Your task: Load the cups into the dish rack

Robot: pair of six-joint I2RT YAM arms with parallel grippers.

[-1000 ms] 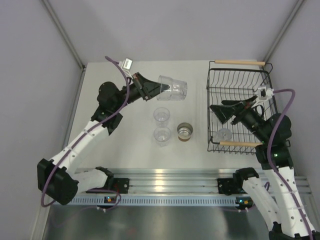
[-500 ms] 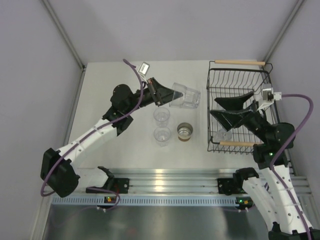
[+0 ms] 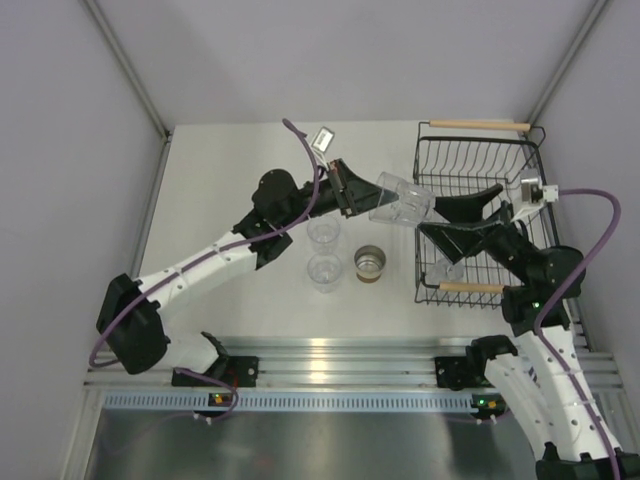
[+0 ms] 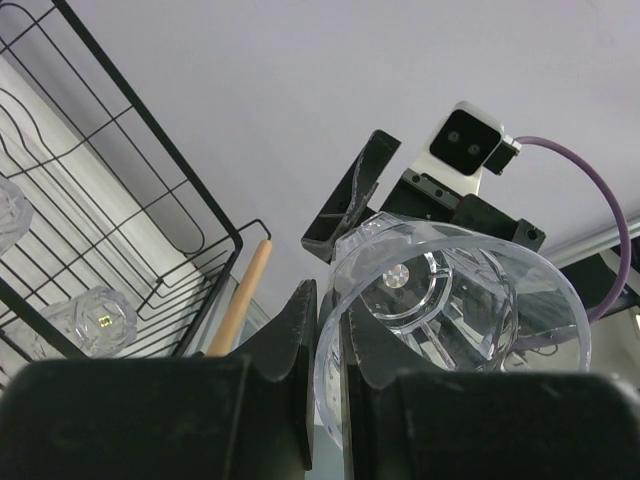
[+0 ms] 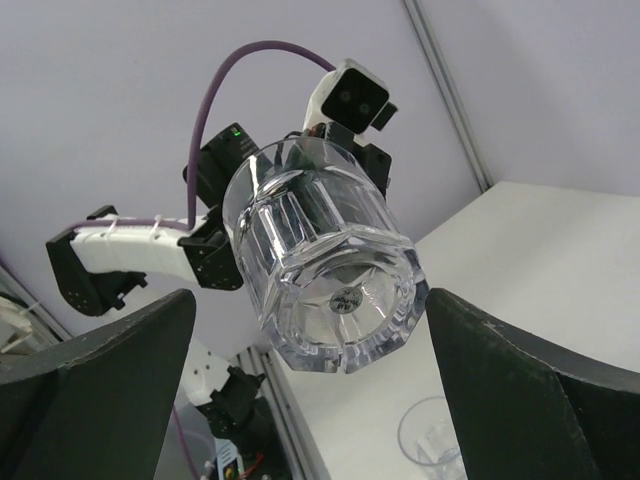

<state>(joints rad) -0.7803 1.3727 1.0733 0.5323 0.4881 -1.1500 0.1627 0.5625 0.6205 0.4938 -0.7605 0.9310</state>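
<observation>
My left gripper (image 3: 372, 195) is shut on the rim wall of a clear tumbler (image 3: 402, 200) and holds it on its side in the air, at the left edge of the black wire dish rack (image 3: 417, 245). In the left wrist view one finger is inside the rim and one outside (image 4: 335, 310). My right gripper (image 3: 430, 216) is open over the rack, with its fingers on either side of the tumbler's base (image 5: 340, 300) and not touching it. Two clear tumblers (image 3: 323, 230) (image 3: 324, 270) and the tan cup with a silver inside (image 3: 370, 263) stand on the table. Two clear cups (image 4: 95, 320) (image 4: 5, 215) lie in the rack.
The rack has a wooden handle at its far end (image 3: 478, 125) and one at its near end (image 3: 475, 288). Grey walls close in the table on the left, back and right. A metal rail (image 3: 330, 350) runs along the near edge.
My left arm has carried the tumbler to the right, from mid-table to the rack's left edge. My right gripper has stayed wide open and turned up to face the tumbler's base.
</observation>
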